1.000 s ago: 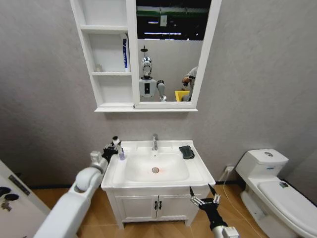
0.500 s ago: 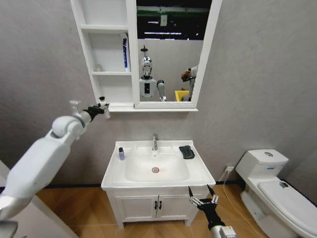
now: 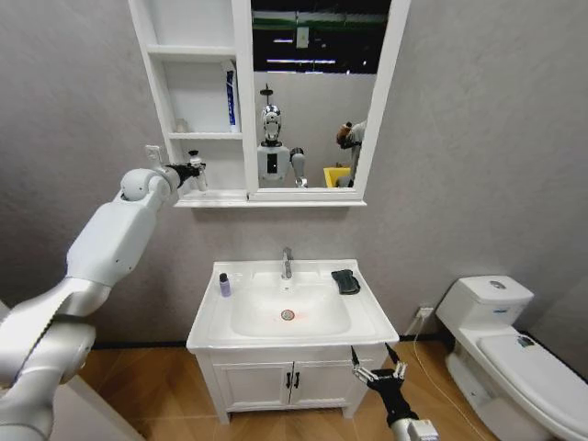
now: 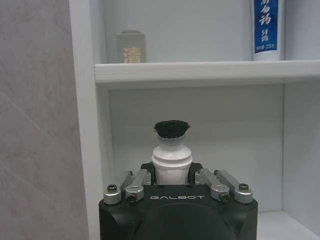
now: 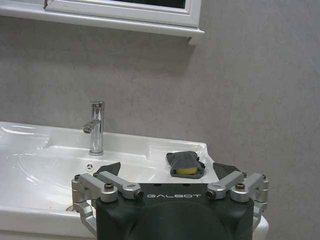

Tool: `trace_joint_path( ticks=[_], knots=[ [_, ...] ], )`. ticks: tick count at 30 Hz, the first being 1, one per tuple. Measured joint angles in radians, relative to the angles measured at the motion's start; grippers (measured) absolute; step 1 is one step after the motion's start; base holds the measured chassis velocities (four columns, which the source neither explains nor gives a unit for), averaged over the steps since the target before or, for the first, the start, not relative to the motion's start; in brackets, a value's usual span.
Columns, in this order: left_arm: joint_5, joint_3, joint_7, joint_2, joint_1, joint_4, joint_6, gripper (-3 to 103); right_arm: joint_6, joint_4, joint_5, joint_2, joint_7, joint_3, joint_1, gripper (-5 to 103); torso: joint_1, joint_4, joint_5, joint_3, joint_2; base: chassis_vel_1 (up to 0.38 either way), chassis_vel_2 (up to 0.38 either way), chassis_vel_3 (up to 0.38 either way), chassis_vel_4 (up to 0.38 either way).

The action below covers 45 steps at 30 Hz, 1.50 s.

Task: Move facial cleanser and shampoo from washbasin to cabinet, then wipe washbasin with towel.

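**Left gripper at cabinet with bottle**

The left gripper point(image 3: 190, 171) was raised at the lowest compartment of the cabinet point(image 3: 195, 110), clamped on a white bottle point(image 4: 171, 160) with a black cap. A tube point(image 3: 231, 96) stood in the middle compartment. Below the cabinet, a small bottle point(image 3: 224, 285) and the towel point(image 3: 345, 281) sat on the washbasin point(image 3: 290, 312). The right gripper point(image 3: 378, 366) hung spread apart, low before the washbasin.

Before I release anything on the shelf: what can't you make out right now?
- Held bottle: in the left wrist view its body is hidden behind the left gripper, so contact with the cabinet shelf cannot be told.
- Tube: its top is cut off by that view's edge.
- Small bottle on the washbasin: in the head view its label is too small.
- Drain: in the right wrist view it is hidden behind the right gripper.
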Motion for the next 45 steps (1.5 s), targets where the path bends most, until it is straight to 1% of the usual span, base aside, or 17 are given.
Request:
trace_joint_path(
  ticks=[7, 18, 20, 23, 25, 27, 28, 29, 31, 32, 33, 36, 38, 40, 41, 43, 45],
  knots=[
    [0.009, 0.022, 0.024, -0.007, -0.040, 0.057, 0.035, 32, 0.002, -0.002, 0.004, -0.002, -0.001, 0.000, 0.002, 100, 0.000, 0.0000, 0.0000, 0.000, 0.000, 0.000, 0.000, 0.000, 0.000],
    [0.043, 0.035, 0.037, -0.045, -0.074, 0.111, 0.048, 32, 0.012, -0.003, 0.005, 0.000, -0.003, 0.003, -0.003, 100, 0.000, -0.0003, 0.0000, 0.000, 0.000, 0.000, 0.000, 0.000, 0.000],
    [0.050, 0.035, 0.036, -0.050, -0.075, 0.117, 0.048, 30, 0.016, -0.005, 0.005, 0.001, -0.003, 0.003, -0.005, 100, 0.000, -0.0002, 0.0001, 0.000, 0.000, 0.000, 0.000, 0.000, 0.000],
    [0.060, 0.035, 0.034, -0.057, -0.075, 0.125, 0.047, 45, 0.026, -0.010, 0.006, 0.003, -0.005, 0.006, -0.015, 100, 0.000, -0.0003, 0.0001, 0.000, 0.000, 0.000, 0.000, 0.000, 0.000],
    [0.061, 0.035, 0.033, -0.059, -0.074, 0.125, 0.047, 45, 0.029, -0.012, 0.007, 0.003, -0.006, 0.007, -0.016, 100, 0.000, -0.0003, 0.0002, 0.000, 0.000, 0.000, 0.000, 0.000, 0.000],
    [0.062, 0.034, 0.031, -0.060, -0.070, 0.125, 0.047, 57, 0.031, -0.014, 0.009, 0.002, -0.007, 0.009, -0.015, 100, 0.000, -0.0002, 0.0000, 0.000, 0.000, 0.000, 0.000, 0.000, 0.000],
    [0.062, 0.034, 0.031, -0.060, -0.070, 0.125, 0.047, 57, 0.031, -0.014, 0.009, 0.002, -0.007, 0.009, -0.015, 100, 0.000, -0.0002, 0.0000, 0.000, 0.000, 0.000, 0.000, 0.000, 0.000],
    [0.062, 0.033, 0.028, -0.061, -0.067, 0.123, 0.047, 68, 0.031, -0.014, 0.011, 0.002, -0.007, 0.009, -0.014, 100, 0.000, -0.0002, 0.0000, 0.000, 0.000, 0.000, 0.000, 0.000, 0.000],
    [0.060, 0.032, 0.026, -0.061, -0.064, 0.117, 0.047, 68, 0.031, -0.013, 0.011, 0.002, -0.007, 0.009, -0.014, 100, 0.000, -0.0002, 0.0001, 0.000, 0.000, 0.000, 0.000, 0.000, 0.000],
    [0.056, 0.031, 0.022, -0.057, -0.058, 0.103, 0.049, 73, 0.031, -0.013, 0.011, 0.002, -0.007, 0.009, -0.013, 100, 0.000, -0.0003, 0.0001, 0.000, 0.000, 0.000, 0.000, 0.000, 0.000],
    [0.043, 0.028, 0.016, -0.045, -0.042, 0.069, 0.057, 84, 0.031, -0.013, 0.011, 0.002, -0.007, 0.008, -0.013, 100, 0.000, -0.0003, 0.0001, 0.000, 0.000, 0.000, 0.000, 0.000, 0.000],
    [0.037, 0.023, 0.012, -0.036, -0.029, 0.040, 0.064, 84, 0.031, -0.013, 0.011, 0.002, -0.007, 0.007, -0.012, 100, 0.000, -0.0003, 0.0000, 0.000, 0.000, 0.000, 0.000, 0.000, 0.000],
    [0.005, 0.008, -0.011, -0.004, 0.018, -0.067, 0.093, 97, 0.031, -0.013, 0.008, 0.004, -0.008, 0.000, -0.008, 100, 0.000, 0.0000, 0.0000, 0.000, 0.000, 0.000, 0.000, 0.000, 0.000],
    [-0.004, 0.007, -0.017, 0.006, 0.030, -0.094, 0.098, 99, 0.031, -0.012, 0.007, 0.005, -0.008, -0.001, -0.007, 100, 0.000, -0.0002, 0.0001, 0.000, 0.000, 0.000, 0.000, 0.000, 0.000],
    [-0.012, 0.004, -0.028, 0.030, 0.063, -0.158, 0.100, 100, 0.030, -0.009, 0.006, 0.006, -0.008, -0.004, -0.005, 100, 0.000, -0.0002, 0.0000, 0.000, 0.000, 0.000, 0.000, 0.000, 0.000],
    [-0.013, 0.002, -0.030, 0.037, 0.073, -0.175, 0.100, 100, 0.030, -0.009, 0.005, 0.006, -0.008, -0.004, -0.005, 100, 0.000, -0.0004, 0.0000, 0.000, 0.000, 0.000, 0.000, 0.000, 0.000],
    [-0.032, -0.021, -0.057, 0.086, 0.146, -0.310, 0.108, 100, 0.029, -0.006, 0.003, 0.008, -0.008, -0.007, -0.004, 100, 0.000, -0.0003, 0.0001, 0.000, 0.000, 0.000, 0.000, 0.000, 0.000]
  ],
)
